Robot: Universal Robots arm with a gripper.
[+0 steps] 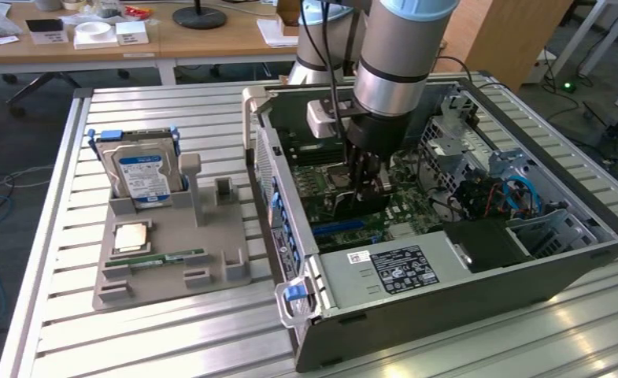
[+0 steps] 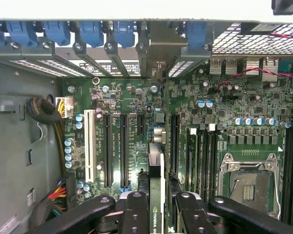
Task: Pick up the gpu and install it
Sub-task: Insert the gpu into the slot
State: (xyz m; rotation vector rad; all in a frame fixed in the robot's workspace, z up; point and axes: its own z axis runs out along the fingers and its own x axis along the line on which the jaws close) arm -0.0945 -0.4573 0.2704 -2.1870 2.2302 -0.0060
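In the wrist view the gpu (image 2: 156,175) stands on edge between my black fingers (image 2: 136,209), seen from above as a thin card with a green logo strip. My gripper (image 2: 159,204) is shut on it. The card sits over the motherboard (image 2: 136,97), in line with a black slot beside the long black expansion slots (image 2: 123,146). Its silver end bracket (image 2: 158,53) reaches to the case's rear slot openings. In the exterior view my gripper (image 1: 367,185) is lowered deep inside the open PC case (image 1: 287,260), and the gpu (image 1: 353,206) is a dark shape under it.
A grey fixture (image 1: 172,276) on the slatted table holds a silver hard drive (image 1: 141,175), a processor chip (image 1: 132,236) and a RAM stick (image 1: 172,257). Inside the case are the power supply (image 1: 393,269), the CPU socket (image 2: 249,183), a white slot (image 2: 90,146) and cable bundles (image 2: 41,109).
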